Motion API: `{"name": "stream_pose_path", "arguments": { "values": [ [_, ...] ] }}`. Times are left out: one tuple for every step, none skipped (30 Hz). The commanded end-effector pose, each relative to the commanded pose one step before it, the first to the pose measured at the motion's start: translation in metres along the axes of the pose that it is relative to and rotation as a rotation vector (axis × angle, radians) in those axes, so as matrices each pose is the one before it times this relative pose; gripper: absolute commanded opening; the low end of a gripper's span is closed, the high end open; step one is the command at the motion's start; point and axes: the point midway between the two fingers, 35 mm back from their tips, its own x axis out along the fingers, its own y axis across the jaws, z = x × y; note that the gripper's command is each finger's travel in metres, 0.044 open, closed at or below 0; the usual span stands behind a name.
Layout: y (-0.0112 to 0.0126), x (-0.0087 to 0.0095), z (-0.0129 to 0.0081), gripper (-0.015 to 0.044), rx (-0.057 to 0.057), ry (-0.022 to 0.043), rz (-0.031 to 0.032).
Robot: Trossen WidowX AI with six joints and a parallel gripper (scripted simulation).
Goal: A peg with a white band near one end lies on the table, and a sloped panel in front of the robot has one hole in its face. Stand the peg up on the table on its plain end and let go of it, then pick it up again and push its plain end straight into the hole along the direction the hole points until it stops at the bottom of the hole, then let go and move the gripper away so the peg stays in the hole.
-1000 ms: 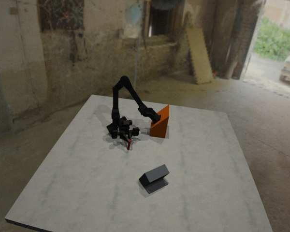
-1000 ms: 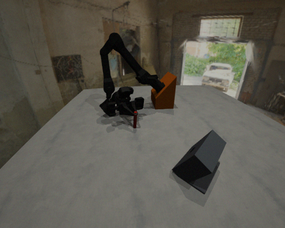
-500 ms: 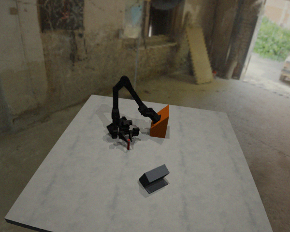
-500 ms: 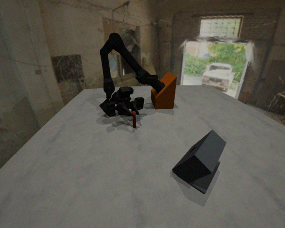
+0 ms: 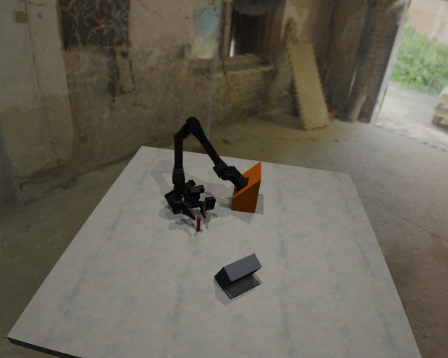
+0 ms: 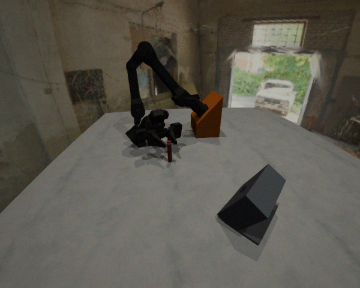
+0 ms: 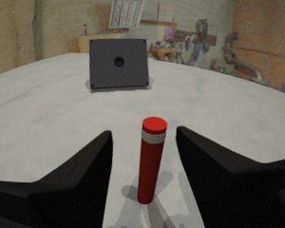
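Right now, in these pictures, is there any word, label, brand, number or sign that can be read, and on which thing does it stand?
None can be read.
The red peg bears only a plain white band, no text.
The grey sloped panel shows one hole, no label.
The orange wedge has a bare face.
The open pincer carries no visible marking.
The poster on the far wall is too blurred to read.

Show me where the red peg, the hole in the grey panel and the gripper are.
red peg [image 7: 149,167], wrist view, middle of its shaft
hole [image 7: 119,61], wrist view, dark opening in the panel face
gripper [image 7: 144,152], wrist view, midway between the open fingertips
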Motion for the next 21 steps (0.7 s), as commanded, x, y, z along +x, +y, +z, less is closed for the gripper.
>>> {"name": "stream_pose_path", "arguments": {
  "values": [
    [0.00002,0.00003,0.00004,0.0288,0.0006,0.00005,-0.00008],
    [0.00000,0.00000,0.00000,0.0314,0.0000,0.00000,0.00000],
    [0.00000,0.00000,0.00000,0.0340,0.0000,0.00000,0.00000],
    [0.00000,0.00000,0.00000,0.0366,0.0000,0.00000,0.00000],
    [0.00000,0.00000,0.00000,0.0393,0.0000,0.00000,0.00000],
    [0.00000,0.00000,0.00000,0.0419,0.0000,0.00000,0.00000],
    [0.00000,0.00000,0.00000,0.0440,0.0000,0.00000,0.00000],
    [0.00000,0.00000,0.00000,0.0440,0.0000,0.00000,0.00000],
    [0.00000,0.00000,0.00000,0.0440,0.0000,0.00000,0.00000],
    [0.00000,0.00000,0.00000,0.0440,0.0000,0.00000,0.00000],
    [0.00000,0.00000,0.00000,0.0440,0.0000,0.00000,0.00000],
    [0.00000,0.00000,0.00000,0.0440,0.0000,0.00000,0.00000],
    [0.00000,0.00000,0.00000,0.0440,0.0000,0.00000,0.00000],
    [-0.00062,0.00016,0.00148,0.0440,-0.0003,0.00043,0.00185],
    [-0.00182,0.00045,0.00447,0.0440,-0.0010,0.00131,0.00532],
    [-0.00286,0.00063,0.00758,0.0440,-0.0016,0.00226,0.00804],
    [-0.00324,0.00055,0.00960,0.0440,-0.0019,0.00283,0.00852],
    [-0.00289,0.00029,0.00981,0.0440,-0.0018,0.00278,0.00694],
    [-0.00253,0.00001,0.00998,0.0440,-0.0016,0.00260,0.00534],
    [-0.00215,-0.00028,0.01012,0.0440,-0.0014,0.00231,0.00376],
    [-0.00176,-0.00057,0.01023,0.0440,-0.0011,0.00191,0.00221]
  ]
}}
